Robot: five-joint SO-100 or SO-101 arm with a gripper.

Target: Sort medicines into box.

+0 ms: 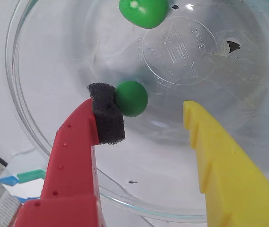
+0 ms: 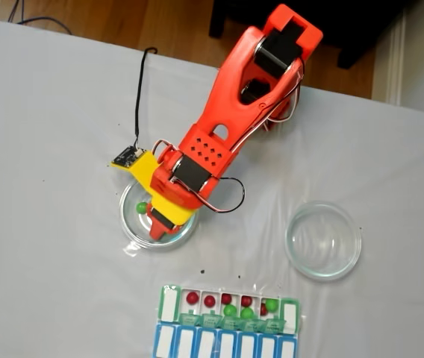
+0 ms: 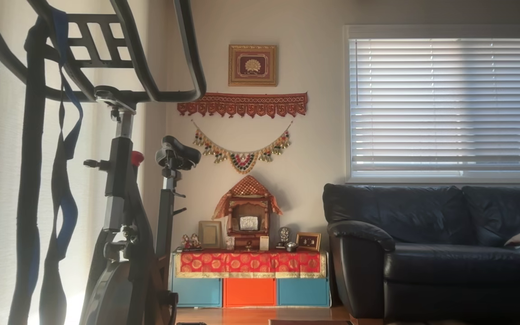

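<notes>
A white cloth covers the tabletop (image 2: 48, 149), with wooden floor showing beyond its far edge in the fixed view; the other view looks into a living room with an exercise bike (image 3: 120, 203), a dark sofa (image 3: 436, 243) and a small shrine (image 3: 247, 216) against the wall. The orange arm (image 2: 227, 127) reaches from the far edge down into a round clear dish (image 2: 133, 231) left of the tabletop's middle. In the wrist view the gripper (image 1: 148, 111) has its fingers spread inside that dish (image 1: 40, 137): the red finger's dark foam pad (image 1: 107, 116) touches a green pill (image 1: 131, 98), while the yellow finger (image 1: 219, 161) stands apart from it. A second green pill (image 1: 143, 12) lies nearer the dish's far rim. A second clear dish (image 2: 324, 240) sits to the right. At the near edge lies the green pill box (image 2: 231, 307), its compartments open, holding red pills (image 2: 192, 297) and green pills (image 2: 272, 304), beside a blue row (image 2: 223, 344) with white lids.
</notes>
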